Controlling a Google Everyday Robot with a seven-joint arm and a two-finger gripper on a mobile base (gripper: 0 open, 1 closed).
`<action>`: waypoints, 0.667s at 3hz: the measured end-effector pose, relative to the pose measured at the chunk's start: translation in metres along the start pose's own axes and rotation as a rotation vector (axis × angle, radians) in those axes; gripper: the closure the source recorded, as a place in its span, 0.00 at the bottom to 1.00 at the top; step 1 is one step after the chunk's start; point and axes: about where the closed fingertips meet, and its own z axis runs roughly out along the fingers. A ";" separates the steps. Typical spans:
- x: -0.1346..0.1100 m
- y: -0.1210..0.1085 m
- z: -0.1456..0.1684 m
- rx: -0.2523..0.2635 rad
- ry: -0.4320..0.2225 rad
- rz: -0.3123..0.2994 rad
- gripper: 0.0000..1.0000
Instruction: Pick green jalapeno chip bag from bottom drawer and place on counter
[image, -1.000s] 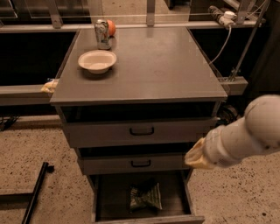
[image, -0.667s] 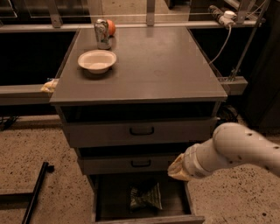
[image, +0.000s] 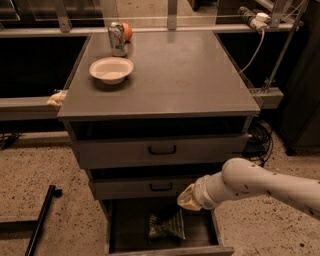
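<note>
Pincer (image: 189, 197): pale yellowish tip on a smooth white arm (image: 260, 186) w/ dark specks. It hangs in front of the middle drawer (image: 125, 189), right end, above the open bottom drawer (image: 127, 227). Spread or pressed together: can't tell.

Green jalapeno chip bag (image: 166, 226): crinkled, pinched at the waist, lying on the drawer's dark grey floor approx. mid-way, below-left of the pincer and apart from it.

Table (image: 190, 75): smooth matte grey rect. top. Near the middle of its left side sits a round shallow cream bowl (image: 111, 69). Behind that, at the back edge, a dented shiny can (image: 117, 39) w/ an orange ball (image: 128, 31) beside it.

Off the left edge, a yellowish packet (image: 57, 98) lies on a narrow grey ledge (image: 22, 107).

Top drawer (image: 115, 150) and middle drawer: grey metal, black handles.

Floor (image: 30, 170): speckled beige stone. Room dim.
</note>
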 end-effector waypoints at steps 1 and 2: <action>0.000 0.000 0.000 0.000 0.000 0.000 1.00; 0.016 0.006 0.020 -0.007 -0.004 -0.021 1.00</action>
